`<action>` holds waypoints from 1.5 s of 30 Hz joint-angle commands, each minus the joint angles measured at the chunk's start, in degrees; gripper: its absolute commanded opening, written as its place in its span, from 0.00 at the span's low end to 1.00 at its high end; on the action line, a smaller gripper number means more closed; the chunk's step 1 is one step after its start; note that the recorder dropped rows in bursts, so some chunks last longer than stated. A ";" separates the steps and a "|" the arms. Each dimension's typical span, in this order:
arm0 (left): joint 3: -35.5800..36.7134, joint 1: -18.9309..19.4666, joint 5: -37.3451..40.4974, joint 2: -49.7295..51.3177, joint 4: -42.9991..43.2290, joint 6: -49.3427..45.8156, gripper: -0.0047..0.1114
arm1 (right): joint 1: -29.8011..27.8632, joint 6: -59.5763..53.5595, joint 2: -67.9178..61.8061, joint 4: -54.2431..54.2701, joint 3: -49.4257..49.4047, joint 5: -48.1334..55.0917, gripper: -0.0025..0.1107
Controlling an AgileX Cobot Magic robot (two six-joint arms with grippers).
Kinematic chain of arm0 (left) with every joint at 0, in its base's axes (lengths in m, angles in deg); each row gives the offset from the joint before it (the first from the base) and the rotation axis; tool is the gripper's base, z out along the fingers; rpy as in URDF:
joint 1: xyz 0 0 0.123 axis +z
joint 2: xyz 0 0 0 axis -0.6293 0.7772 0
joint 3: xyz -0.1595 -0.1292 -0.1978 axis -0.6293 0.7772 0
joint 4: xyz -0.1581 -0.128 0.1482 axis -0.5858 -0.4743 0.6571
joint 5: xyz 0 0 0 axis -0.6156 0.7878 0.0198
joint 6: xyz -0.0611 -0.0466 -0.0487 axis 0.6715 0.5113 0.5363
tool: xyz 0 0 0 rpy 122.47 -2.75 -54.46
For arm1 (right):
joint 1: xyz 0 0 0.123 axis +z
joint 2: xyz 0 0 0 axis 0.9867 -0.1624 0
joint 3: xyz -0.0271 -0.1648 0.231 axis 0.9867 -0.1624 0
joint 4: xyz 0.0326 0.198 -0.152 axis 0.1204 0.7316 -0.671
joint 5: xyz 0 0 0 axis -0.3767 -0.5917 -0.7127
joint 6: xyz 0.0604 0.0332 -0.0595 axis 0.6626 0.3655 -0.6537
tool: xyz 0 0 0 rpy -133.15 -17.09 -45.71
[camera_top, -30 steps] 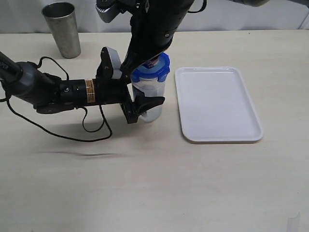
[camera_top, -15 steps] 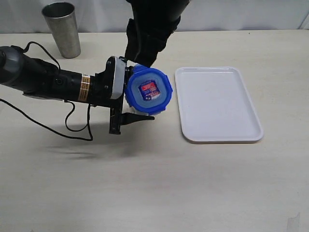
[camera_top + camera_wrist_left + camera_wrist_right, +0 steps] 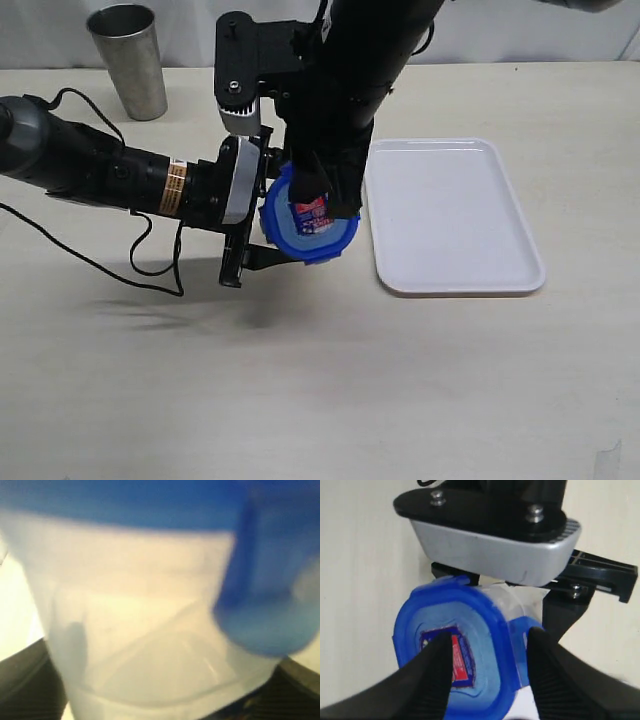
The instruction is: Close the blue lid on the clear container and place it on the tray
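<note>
My left gripper [image 3: 262, 215] reaches in from the left and is shut on the clear container [image 3: 150, 630], holding it off the table and tipped so its top faces the exterior camera. The blue lid [image 3: 286, 228] with its red-and-blue sticker sits on the container's mouth; the exterior view hides most of the container behind it. My right gripper [image 3: 326, 205] comes down from above with its jaws open. Its dark fingers [image 3: 432, 677] straddle one side of the blue lid [image 3: 485, 630] and a side flap. The white tray [image 3: 455, 255] lies flat just to the right.
A tapered steel cup [image 3: 130, 60] stands at the back left of the table. The left arm's black cable [image 3: 150, 270] loops over the tabletop beneath that arm. The tray holds nothing.
The left gripper has tipped the container so the lid faces the camera and shifted it slightly lower. The right gripper, shut a second ago, has opened and now sits over the lid.
</note>
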 commanded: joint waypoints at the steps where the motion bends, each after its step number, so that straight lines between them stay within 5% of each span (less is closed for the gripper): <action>1: 0.13 0.03 -0.61 -0.30 -0.45 0.33 0.04 | 0.00 -0.28 -2.09 0.03 -0.26 0.80 0.42; 45: 0.13 0.03 -8.13 -0.30 -6.71 3.54 0.04 | 0.00 4.17 -5.60 -1.93 -2.47 5.40 0.28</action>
